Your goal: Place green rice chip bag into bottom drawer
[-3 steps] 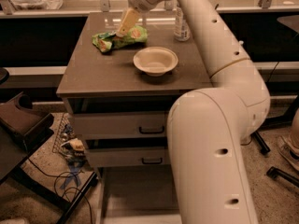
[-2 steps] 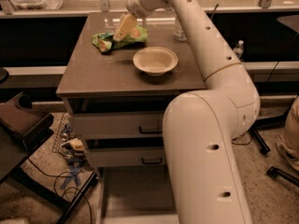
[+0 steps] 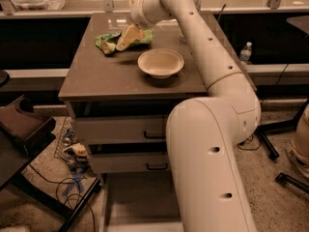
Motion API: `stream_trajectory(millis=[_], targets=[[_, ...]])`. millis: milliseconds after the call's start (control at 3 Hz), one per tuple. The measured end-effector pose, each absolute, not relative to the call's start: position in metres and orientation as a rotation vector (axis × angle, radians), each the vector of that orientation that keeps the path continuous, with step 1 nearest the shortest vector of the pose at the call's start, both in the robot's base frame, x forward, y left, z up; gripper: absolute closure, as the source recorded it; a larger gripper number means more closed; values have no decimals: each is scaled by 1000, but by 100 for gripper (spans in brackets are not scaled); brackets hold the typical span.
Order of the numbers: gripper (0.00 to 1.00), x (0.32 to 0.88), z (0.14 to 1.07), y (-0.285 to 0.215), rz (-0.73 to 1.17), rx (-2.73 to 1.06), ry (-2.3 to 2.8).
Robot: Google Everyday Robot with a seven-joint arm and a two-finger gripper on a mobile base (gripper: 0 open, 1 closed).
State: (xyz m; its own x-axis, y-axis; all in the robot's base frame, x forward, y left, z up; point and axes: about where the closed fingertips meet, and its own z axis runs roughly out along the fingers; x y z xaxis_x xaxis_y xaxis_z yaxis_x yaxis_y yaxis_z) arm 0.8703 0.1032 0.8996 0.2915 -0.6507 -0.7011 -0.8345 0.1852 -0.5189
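Green rice chip bag (image 3: pixel 108 42) lay crumpled on the far left part of the desk (image 3: pixel 96 79), well apart from the bottom drawer (image 3: pixel 140 204), which stood pulled out and bare near the floor. In the single camera view, the claw (image 3: pixel 124 38) sat low over the right half of the bag, touching it or just above it; whether it was clenched or released could not be told. A pale bowl (image 3: pixel 161 63) rested just near and right of the bag.

The step in hand looked like the pickup. To do it well, the claw would need to bite a raised fold near the bag's middle, since a crinkled foil bag slips and sags when pinched at an edge. The lift should go straight up before any swing, so that the hanging end clears the bowl. The carry should then pass over the desk's near edge and drop past the two shut upper drawers (image 3: pixel 120 129), with the release low over the drawer floor.
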Motion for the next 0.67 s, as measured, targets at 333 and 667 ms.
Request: stream_trajectory(millis=[333, 667], targets=[[13, 873, 884, 109, 254, -1526, 1443], [28, 873, 874, 112, 268, -1528, 1461]])
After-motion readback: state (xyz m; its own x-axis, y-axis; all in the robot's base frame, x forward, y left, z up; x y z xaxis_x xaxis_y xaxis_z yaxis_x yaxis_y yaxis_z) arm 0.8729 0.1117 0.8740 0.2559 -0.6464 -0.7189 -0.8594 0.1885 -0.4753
